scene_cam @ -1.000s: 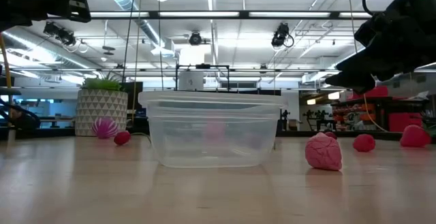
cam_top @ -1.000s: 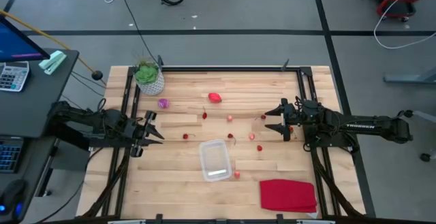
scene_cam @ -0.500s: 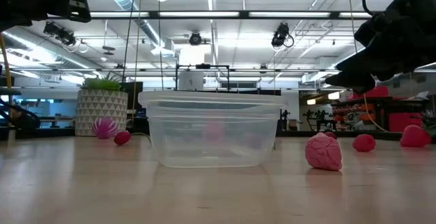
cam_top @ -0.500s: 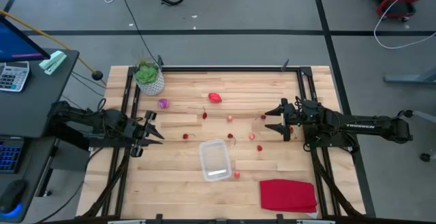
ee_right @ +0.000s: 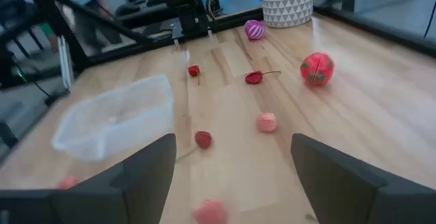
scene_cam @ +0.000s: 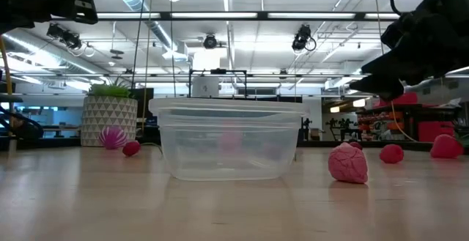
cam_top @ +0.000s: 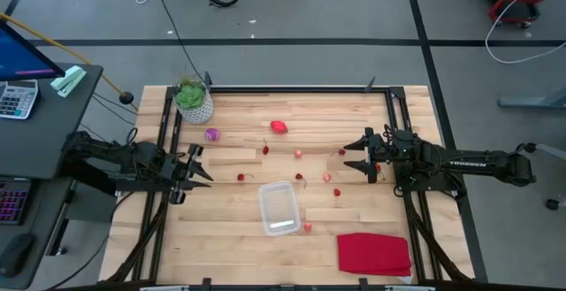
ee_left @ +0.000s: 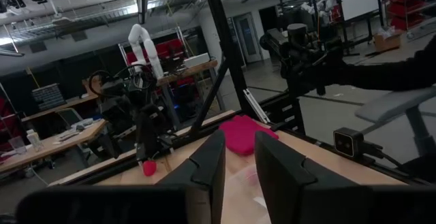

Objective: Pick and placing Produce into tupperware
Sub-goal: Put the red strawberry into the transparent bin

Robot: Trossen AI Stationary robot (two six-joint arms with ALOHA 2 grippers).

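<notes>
We hold our left claw (cam_top: 196, 175) out flat, high over the surface (cam_top: 239, 247), well to one side of the clear box (cam_top: 279, 209). Its fingers are a little apart and hold nothing. Our right claw (cam_top: 357, 156) reaches in from the other side of the box, fingers spread wide, also holding nothing.

The box sits near the middle, with no fruit in it. Small red fruits (cam_top: 300, 154) lie scattered between the box and the right claw. A bigger red one (cam_top: 279, 126) and a purple one (cam_top: 211, 134) lie beyond the box, near the plant pot (cam_top: 195, 104). A red cloth (cam_top: 374, 254) lies beside the box, by the surface's edge.
</notes>
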